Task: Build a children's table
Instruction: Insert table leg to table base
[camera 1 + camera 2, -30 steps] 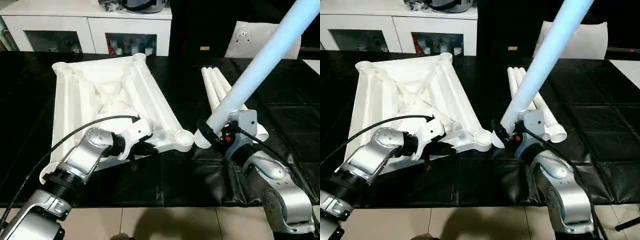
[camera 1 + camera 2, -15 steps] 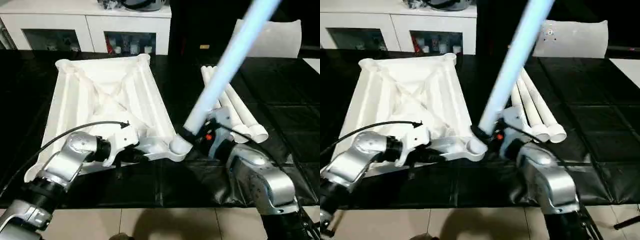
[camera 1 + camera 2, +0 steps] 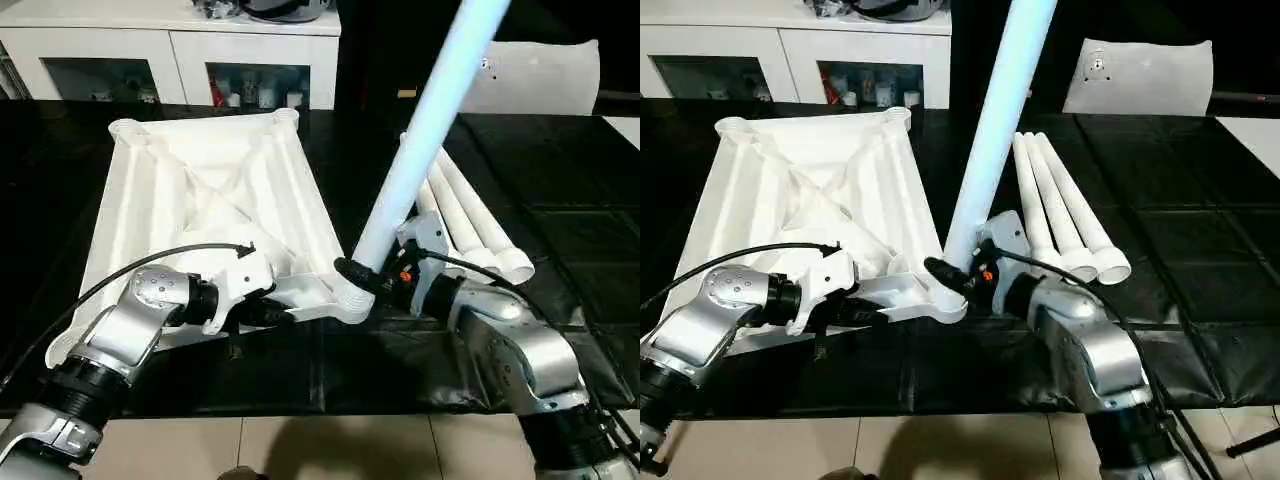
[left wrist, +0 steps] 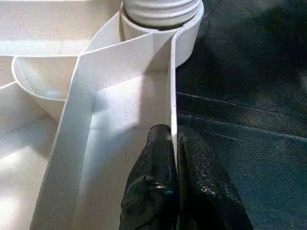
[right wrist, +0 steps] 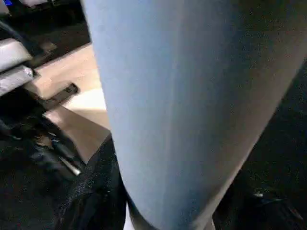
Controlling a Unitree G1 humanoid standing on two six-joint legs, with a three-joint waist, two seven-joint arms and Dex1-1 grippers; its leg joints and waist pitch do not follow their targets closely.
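- We look down over our two silver forearms at a dark surface [image 3: 560, 200] covered in black sheeting.
- The tabletop [image 3: 200, 190] of the children's table lies upside down on our left side of that surface, its ribbed underside facing up and a round socket at each corner.
- Our left end effector [image 4: 172, 158] is clenched on the thin outer wall of the tabletop near the closest corner, one black finger inside the wall and one outside, bracing the piece.
- Our right end effector [image 3: 372, 278] is grasping one long white tube leg [image 3: 425, 130] close to its lower end; the leg rises steeply and leans away toward our right.
- The ribbed lower end of that leg sits in the mouth of the near corner socket [image 4: 189, 36]; from the left wrist view it looks entered, though we cannot tell how deeply it is seated.
- Three more legs [image 3: 1060, 200] lie side by side on the surface to our right, near the held leg and apart from the tabletop.
- A white cabinet [image 3: 170, 50] with glass doors stands beyond the far edge, and a flat white board [image 3: 1140, 75] leans at the far right.
- We judge the step in hand to be fitting the first leg into its socket, so the build is at an early stage.
- The next move likely calls for bringing the leg square to the socket and pressing or twisting it home while the left end effector keeps the tabletop from sliding.
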